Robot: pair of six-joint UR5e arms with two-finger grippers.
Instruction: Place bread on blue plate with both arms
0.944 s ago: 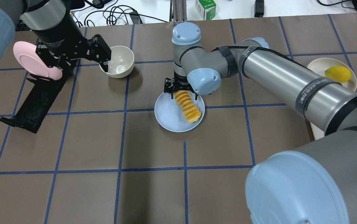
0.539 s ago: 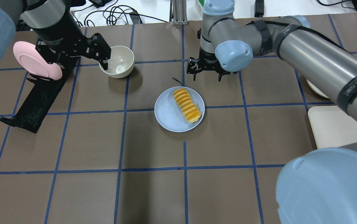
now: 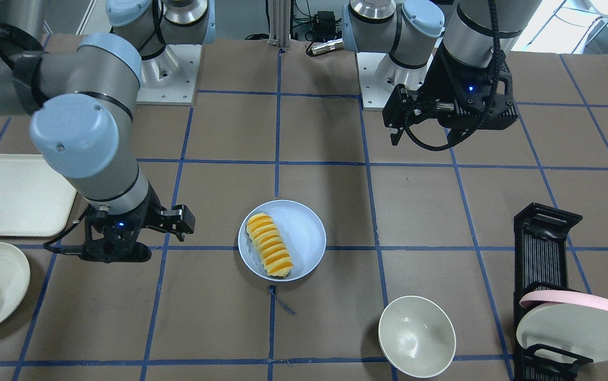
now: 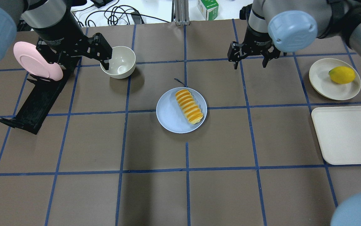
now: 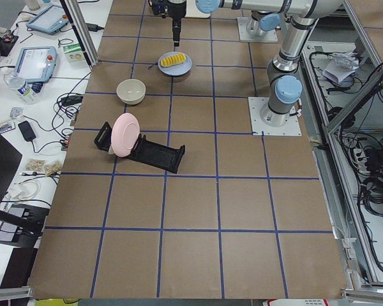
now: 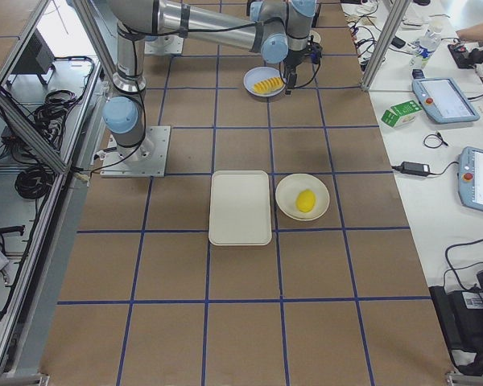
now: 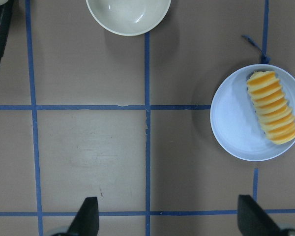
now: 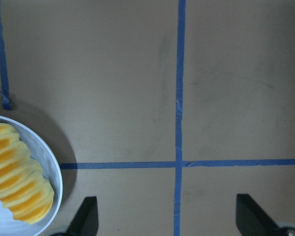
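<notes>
The bread (image 4: 189, 106) lies along the right half of the blue plate (image 4: 171, 119) at the table's middle, with nothing touching it. It also shows in the front view (image 3: 269, 245), on the plate (image 3: 306, 233) there. My right gripper (image 4: 250, 64) is open and empty, raised beyond and to the right of the plate. Its wrist view shows the bread (image 8: 17, 191) at the lower left and both fingers wide apart. My left gripper (image 3: 404, 119) is open and empty, held high on the left side. Its wrist view shows the plate (image 7: 236, 128) off to the right.
An off-white bowl (image 4: 122, 62) stands at the far left, next to a black rack (image 4: 39, 100) holding a pink-rimmed plate (image 4: 35, 62). At the right are a cream plate (image 4: 325, 81) with a yellow fruit (image 4: 342, 74) and a cream tray (image 4: 348, 135).
My right gripper has left the bread's far end, risen, and moved away and to the right. The bread stays on the blue plate. The left arm has hardly moved.
</notes>
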